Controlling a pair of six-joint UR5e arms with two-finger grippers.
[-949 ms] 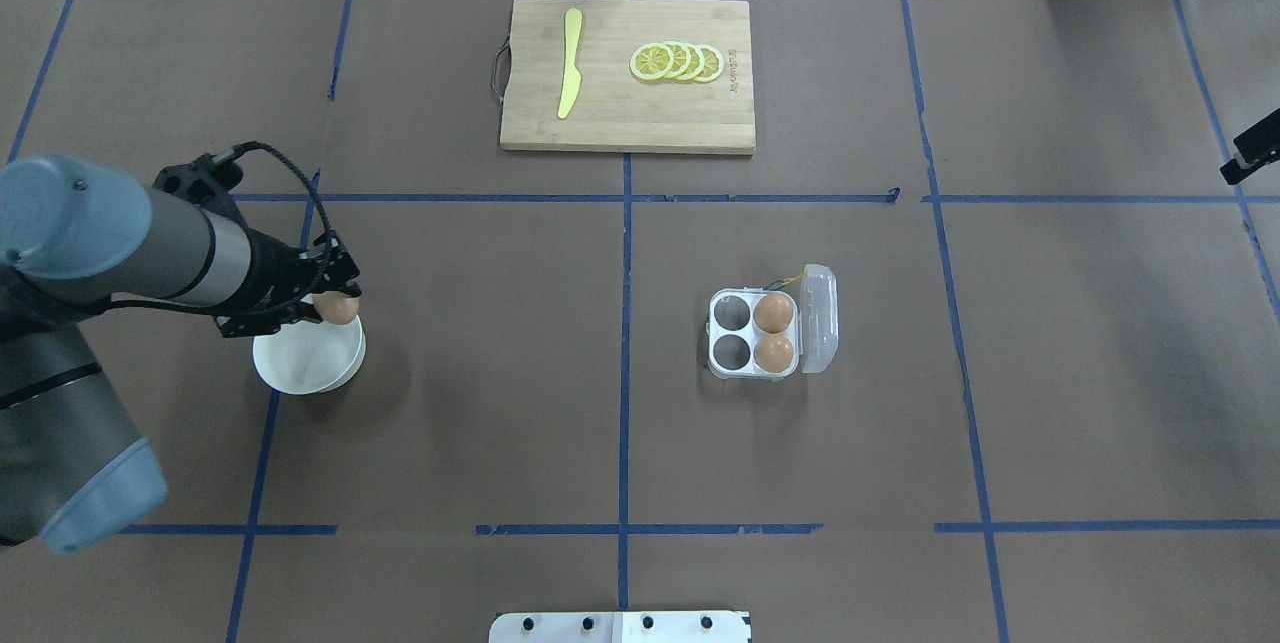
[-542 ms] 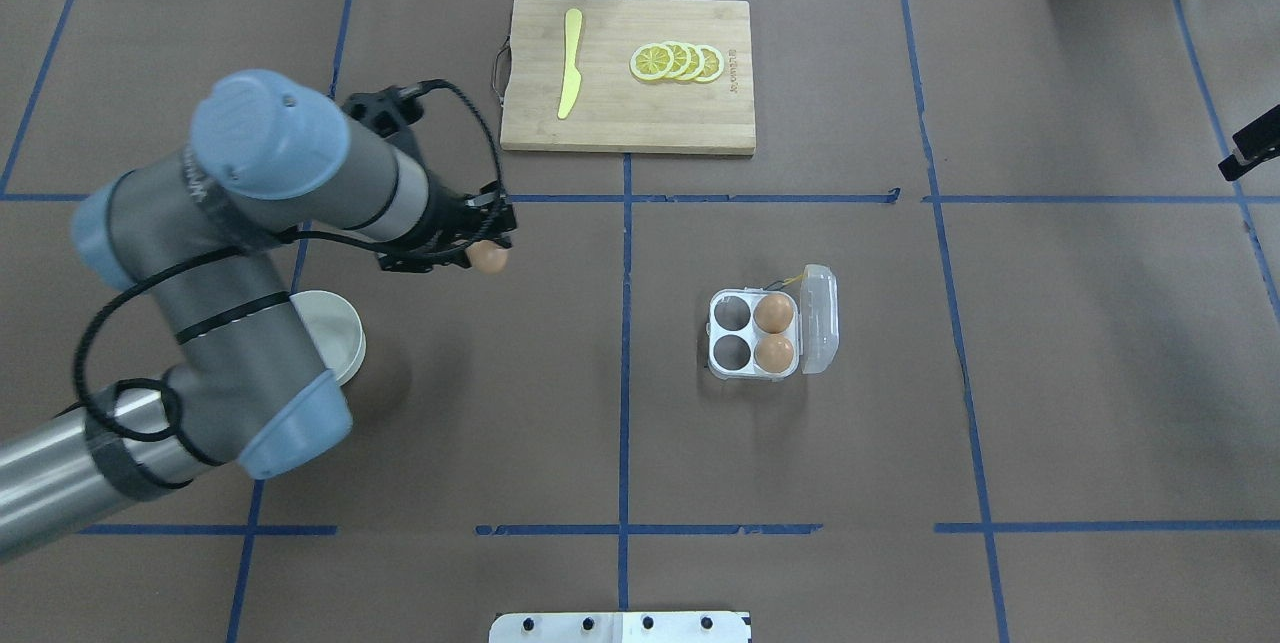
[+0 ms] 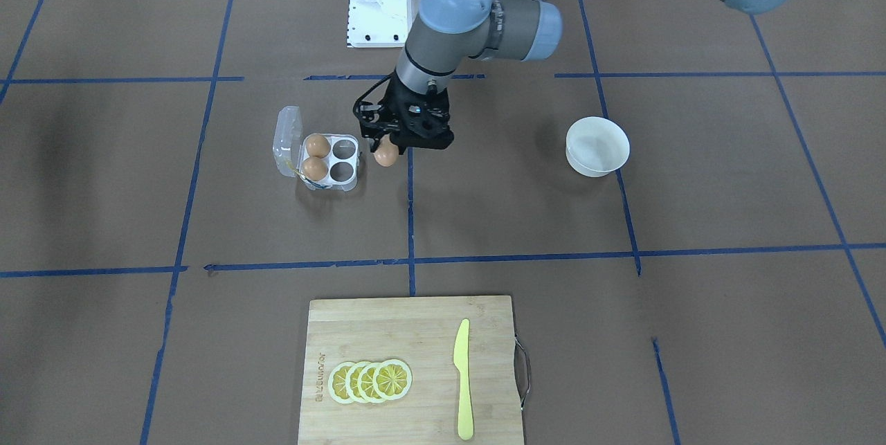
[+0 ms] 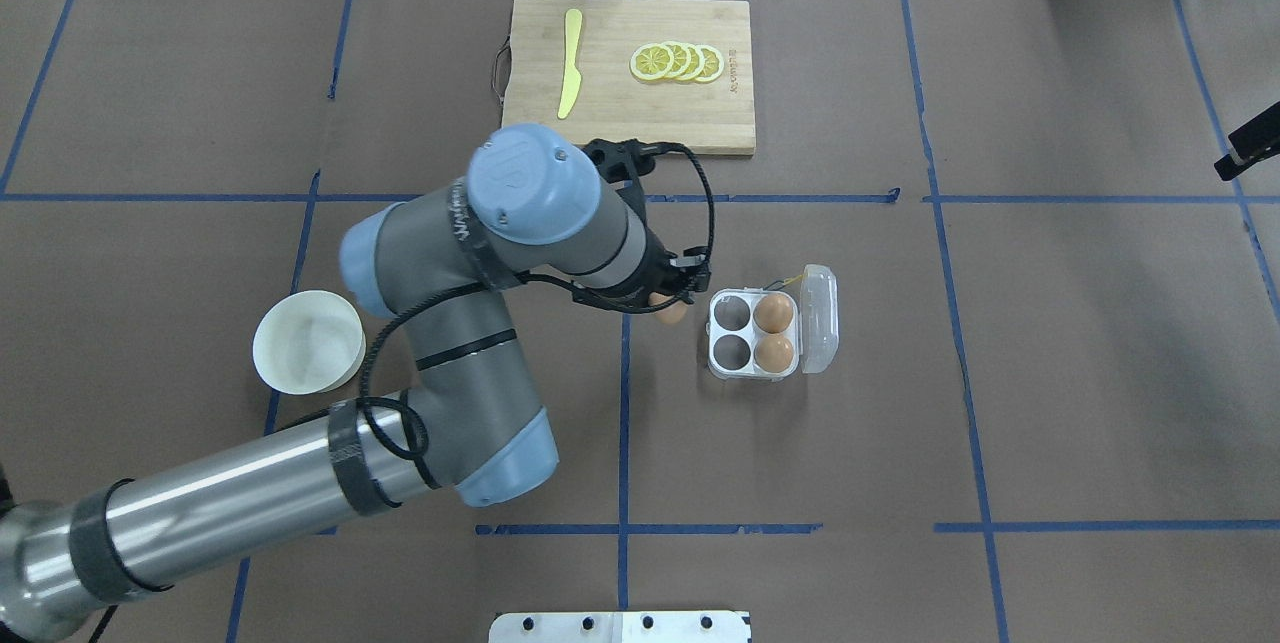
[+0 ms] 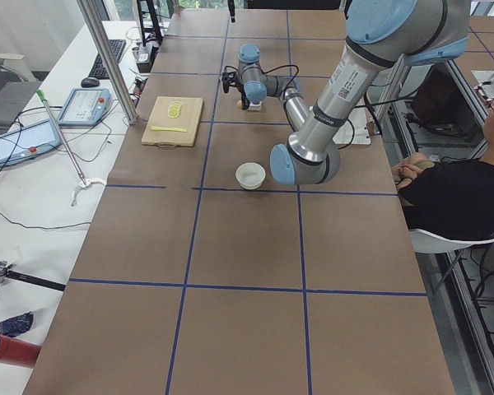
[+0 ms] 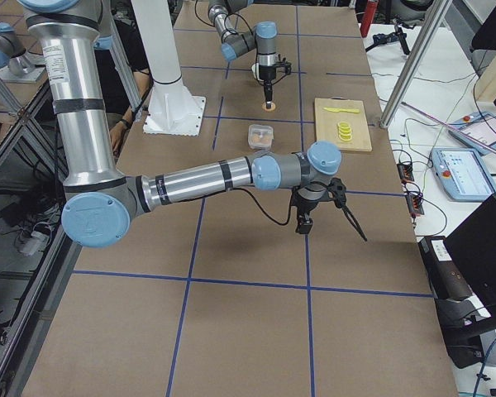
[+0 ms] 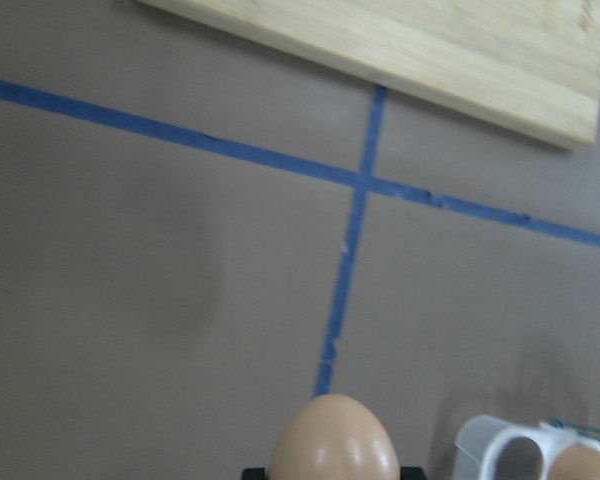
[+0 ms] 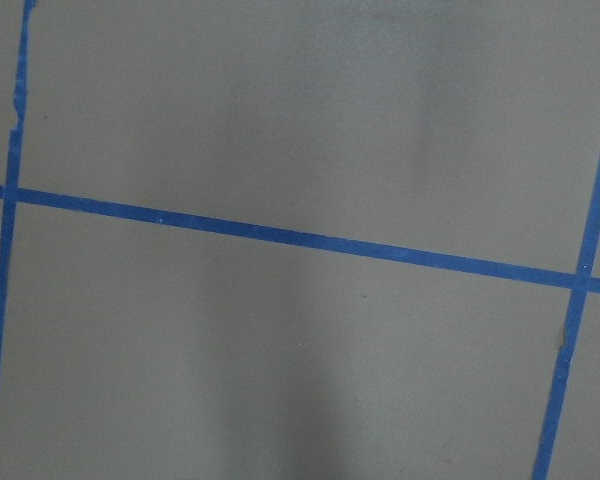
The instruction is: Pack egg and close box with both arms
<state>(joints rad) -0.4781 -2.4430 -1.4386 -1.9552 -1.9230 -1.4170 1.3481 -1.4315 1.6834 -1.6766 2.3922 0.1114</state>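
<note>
Orange-brown egg (image 3: 386,156), smooth, glossy, pinched in left claw (image 3: 388,150)

Box (image 4: 755,373) lid (image 4: 820,319) folded back; two cups (image 4: 731,350) toward left tool (image 4: 672,309) unfilled; eggs (image 4: 773,313) fill others.

Left arm reaching forward with a grasp, right arm out to its side.
The left arm (image 4: 440,243) bends at the elbow and turns its wrist down, so the left end effector (image 4: 672,304) points straight downward, fingers closed on an egg (image 3: 385,155). The right arm (image 6: 198,178) extends roughly level toward the robot's right, and the right end effector (image 6: 304,222) hangs downward, its fingers too unclear to judge.
</note>
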